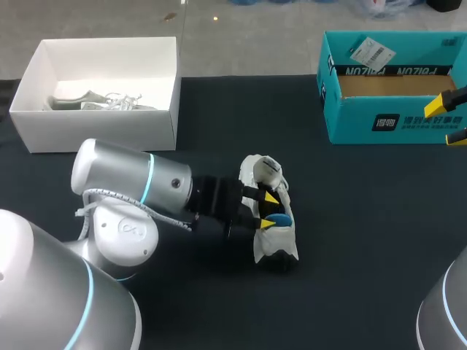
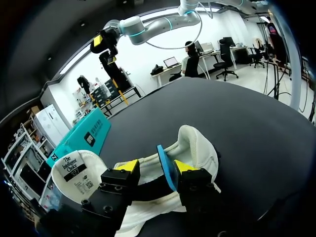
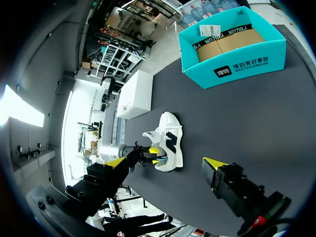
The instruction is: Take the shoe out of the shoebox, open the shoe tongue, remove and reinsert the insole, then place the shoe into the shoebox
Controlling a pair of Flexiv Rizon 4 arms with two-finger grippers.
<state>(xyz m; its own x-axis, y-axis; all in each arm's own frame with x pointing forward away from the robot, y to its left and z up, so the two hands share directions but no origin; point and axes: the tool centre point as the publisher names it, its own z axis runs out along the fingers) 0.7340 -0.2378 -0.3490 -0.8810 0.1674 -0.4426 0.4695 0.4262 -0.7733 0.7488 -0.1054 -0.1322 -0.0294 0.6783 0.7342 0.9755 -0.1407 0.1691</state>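
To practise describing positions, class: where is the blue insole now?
Head view: the blue insole pokes out of the white shoe near the middle of the table, at the left gripper.

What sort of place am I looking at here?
Probably a robotics test bench: the left claw is at a white shoe on a dark table, with a teal shoebox and a white box behind.

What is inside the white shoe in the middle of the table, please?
A blue insole stands on edge in the opening of the shoe, between the open jaws of the left gripper, against one of them. The toe end inside is covered by the upper.
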